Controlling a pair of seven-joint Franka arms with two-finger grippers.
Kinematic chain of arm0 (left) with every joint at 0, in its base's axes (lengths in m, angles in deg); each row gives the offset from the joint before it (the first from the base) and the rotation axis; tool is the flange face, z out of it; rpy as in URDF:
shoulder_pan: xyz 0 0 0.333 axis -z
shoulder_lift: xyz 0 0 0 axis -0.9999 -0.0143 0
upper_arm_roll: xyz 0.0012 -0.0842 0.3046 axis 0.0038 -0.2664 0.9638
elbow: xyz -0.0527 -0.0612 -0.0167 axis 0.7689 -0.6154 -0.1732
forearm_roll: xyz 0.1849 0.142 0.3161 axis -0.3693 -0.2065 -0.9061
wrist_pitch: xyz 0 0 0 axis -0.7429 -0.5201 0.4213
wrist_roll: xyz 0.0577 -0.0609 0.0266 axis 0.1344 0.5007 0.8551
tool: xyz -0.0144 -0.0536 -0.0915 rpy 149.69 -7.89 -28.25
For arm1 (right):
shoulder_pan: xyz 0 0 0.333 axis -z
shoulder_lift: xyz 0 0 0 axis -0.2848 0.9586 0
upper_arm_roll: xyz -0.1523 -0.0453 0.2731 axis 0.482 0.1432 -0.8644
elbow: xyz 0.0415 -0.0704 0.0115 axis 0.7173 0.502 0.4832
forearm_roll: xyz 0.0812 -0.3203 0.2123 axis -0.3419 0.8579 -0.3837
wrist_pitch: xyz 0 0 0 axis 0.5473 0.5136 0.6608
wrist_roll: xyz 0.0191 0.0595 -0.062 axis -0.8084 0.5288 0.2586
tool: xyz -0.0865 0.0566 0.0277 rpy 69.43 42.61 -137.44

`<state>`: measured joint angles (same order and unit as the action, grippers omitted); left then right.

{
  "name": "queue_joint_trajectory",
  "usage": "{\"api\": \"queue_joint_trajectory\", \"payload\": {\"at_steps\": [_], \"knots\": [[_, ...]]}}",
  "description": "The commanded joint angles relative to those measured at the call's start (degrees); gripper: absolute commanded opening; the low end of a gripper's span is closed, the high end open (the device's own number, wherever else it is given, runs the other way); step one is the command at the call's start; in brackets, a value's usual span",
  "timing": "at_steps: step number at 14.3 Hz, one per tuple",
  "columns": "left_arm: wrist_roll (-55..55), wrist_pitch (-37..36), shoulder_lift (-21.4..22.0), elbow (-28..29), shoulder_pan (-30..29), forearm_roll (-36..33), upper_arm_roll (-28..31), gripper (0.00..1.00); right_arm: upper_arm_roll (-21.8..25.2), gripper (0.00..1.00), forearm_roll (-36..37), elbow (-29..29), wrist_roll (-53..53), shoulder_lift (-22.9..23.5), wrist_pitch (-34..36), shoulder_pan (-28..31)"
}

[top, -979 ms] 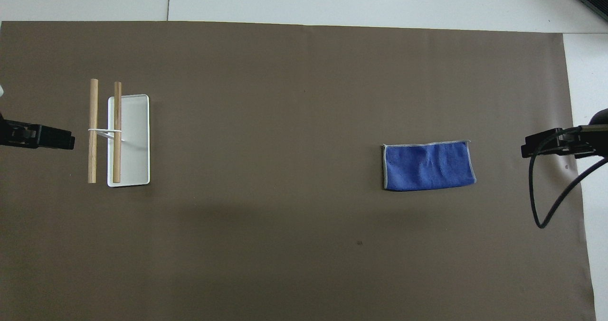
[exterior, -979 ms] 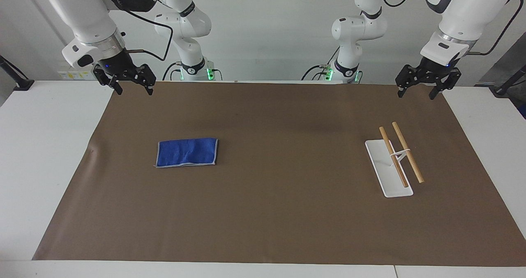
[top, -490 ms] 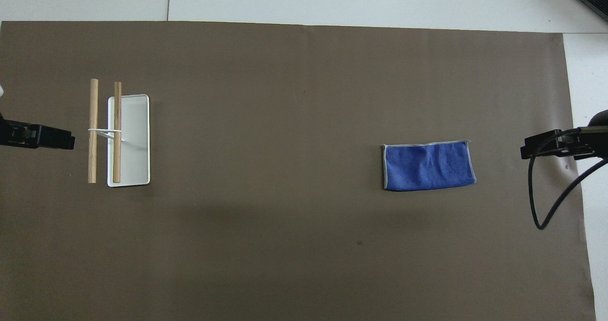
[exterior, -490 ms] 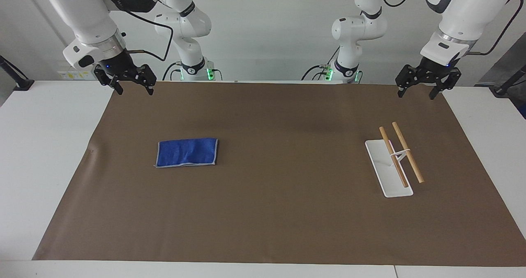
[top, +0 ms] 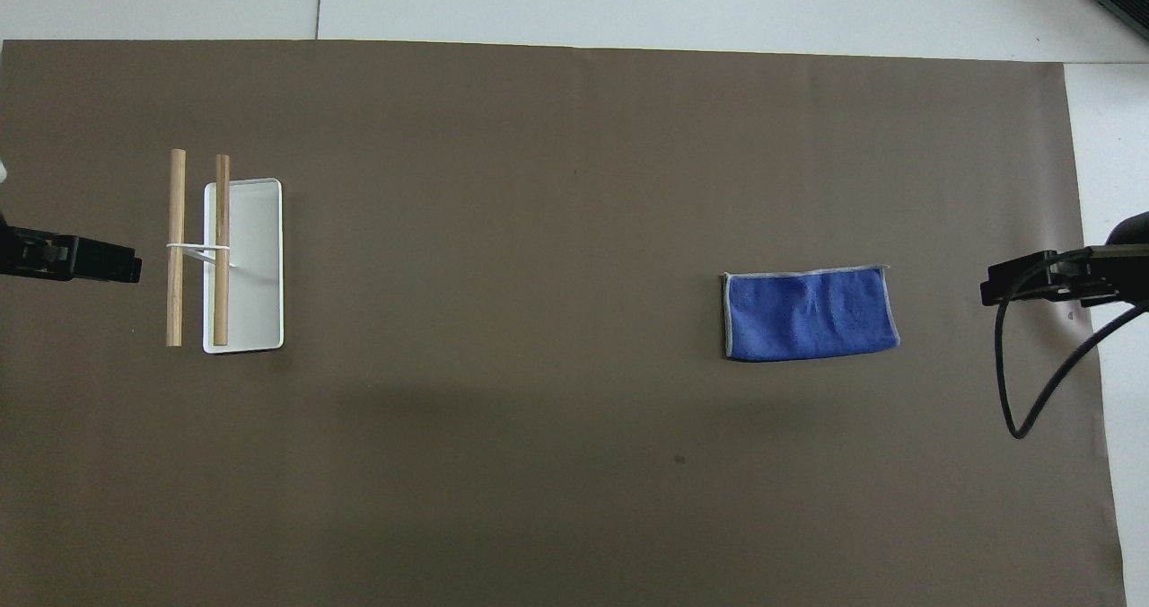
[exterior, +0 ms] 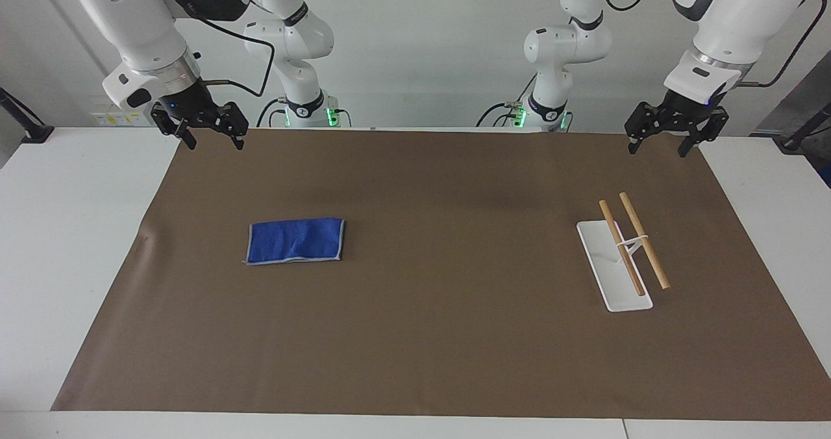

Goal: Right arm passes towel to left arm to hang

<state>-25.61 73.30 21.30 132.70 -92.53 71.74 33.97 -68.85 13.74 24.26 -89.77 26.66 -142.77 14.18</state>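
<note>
Towel and rack laid well apart on the desk, nothing yet picked up.

Facing view: the towel (exterior: 295, 241), a small blue terry rectangle with a pale stitched edge, is seen lying flat on the brown mat (exterior: 428, 361) toward the right arm's end, presumably so that the right arm takes it first. The rack (exterior: 622, 254), a glossy white tray base carrying two round wooden rods, is set toward the left arm's end, where hanging would be done. The right end effector (exterior: 209, 137) and the left end effector (exterior: 661, 141) are held up over the mat's edge nearest the robots, both spread wide and empty (the left arm waits).
Overhead view: the towel (top: 810, 314) is shown soft and faintly rumpled; only the tips of the two end effectors are caught at the frame's sides.
</note>
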Motion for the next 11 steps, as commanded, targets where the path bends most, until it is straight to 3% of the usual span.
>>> {"api": "queue_joint_trajectory", "payload": {"at_steps": [1, 6, 11], "knots": [[0.2, 0.7, 1.5, 1.7, 0.0, -1.1, 0.1, 1.0, -0.2, 1.0, -1.2, 8.8, -1.4, -3.6, -9.4, 0.5], [0.1, 0.7, 1.5, 1.7, -0.1, -1.1, 0.1, 1.0, -0.2, 1.0, -1.2, 17.3, -2.3, -1.7, -20.7, -0.1], [0.2, 0.7, 1.5, 1.7, -0.1, -1.1, 0.1, 1.0, -0.3, 1.0, -1.3, 24.1, -3.6, 4.7, -33.5, -2.3]]}}
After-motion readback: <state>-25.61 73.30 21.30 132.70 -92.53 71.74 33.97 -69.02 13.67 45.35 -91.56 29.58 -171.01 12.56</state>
